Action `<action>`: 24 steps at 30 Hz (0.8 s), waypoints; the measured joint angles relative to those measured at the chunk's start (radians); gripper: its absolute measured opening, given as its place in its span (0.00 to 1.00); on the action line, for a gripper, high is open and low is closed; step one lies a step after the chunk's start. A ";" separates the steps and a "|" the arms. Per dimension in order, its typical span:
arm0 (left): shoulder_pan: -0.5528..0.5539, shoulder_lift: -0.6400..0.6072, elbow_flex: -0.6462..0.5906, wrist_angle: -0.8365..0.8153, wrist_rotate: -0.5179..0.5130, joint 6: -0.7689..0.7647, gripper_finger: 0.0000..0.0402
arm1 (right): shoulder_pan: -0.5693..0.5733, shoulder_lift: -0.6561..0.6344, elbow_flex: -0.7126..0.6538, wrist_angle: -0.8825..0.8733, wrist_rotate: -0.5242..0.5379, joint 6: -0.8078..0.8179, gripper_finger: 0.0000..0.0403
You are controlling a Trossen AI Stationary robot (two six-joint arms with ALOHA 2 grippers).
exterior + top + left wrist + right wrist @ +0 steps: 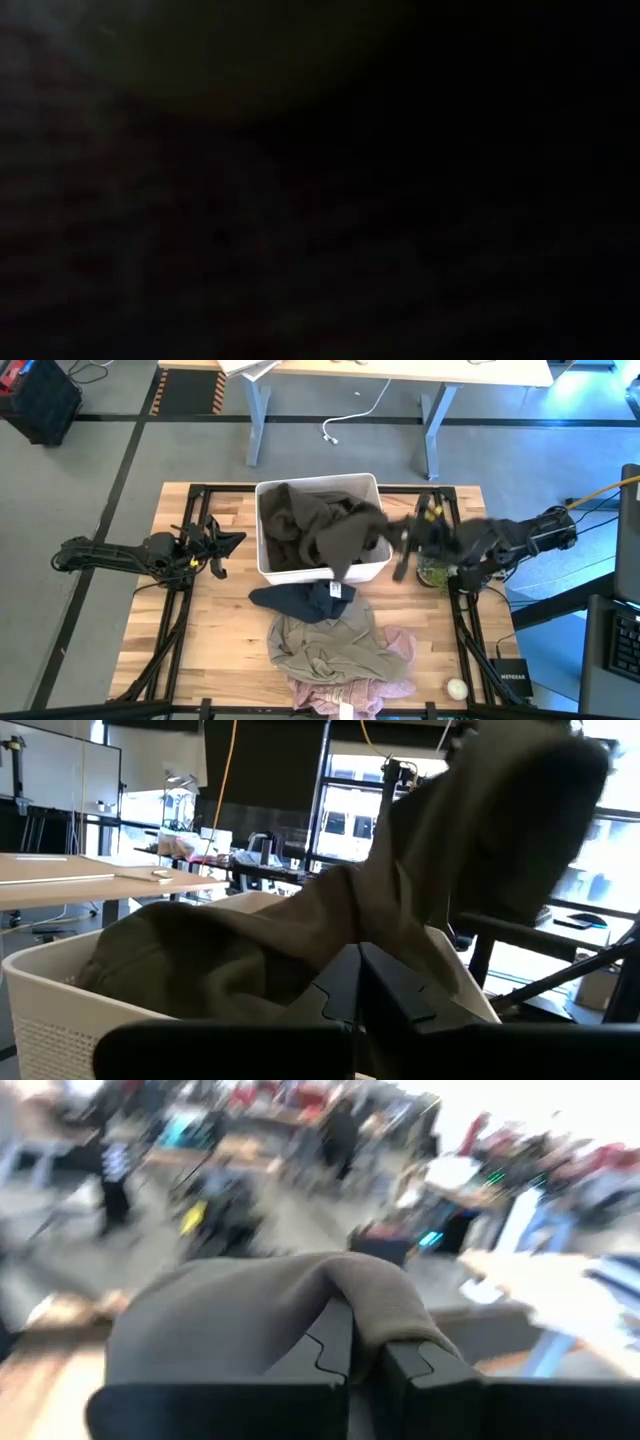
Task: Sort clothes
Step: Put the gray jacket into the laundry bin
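A dark grey-brown garment [305, 520] fills the white bin [372, 485] at the table's far middle. One part of it is drawn up and out over the bin's right side toward my right gripper [398, 546], which is shut on it and blurred. It also shows in the right wrist view [250, 1315] and the left wrist view [400, 900]. A navy garment [295, 600], an olive-khaki one [325, 645] and a pink one [400, 650] lie heaped on the table in front of the bin. My left gripper [225, 545] waits shut and empty left of the bin. My right gripper pinches a fold of the dark grey-brown garment [375, 1305] between its two fingers. The cloth drapes over the fingertips and hides the exact place of contact. The held part is lifted above the bin's right side, and the rest of the garment still lies in the bin [290, 530].
The low view is wholly dark. A green object [435, 572] sits on the table under my right arm. A small pale round thing [457, 687] lies at the near right corner. Bare wood [215, 630] shows at the near left.
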 joint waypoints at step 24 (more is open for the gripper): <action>0.000 0.000 0.000 -0.021 0.000 0.007 0.01 | -0.282 0.231 0.295 -0.498 -0.170 0.027 0.53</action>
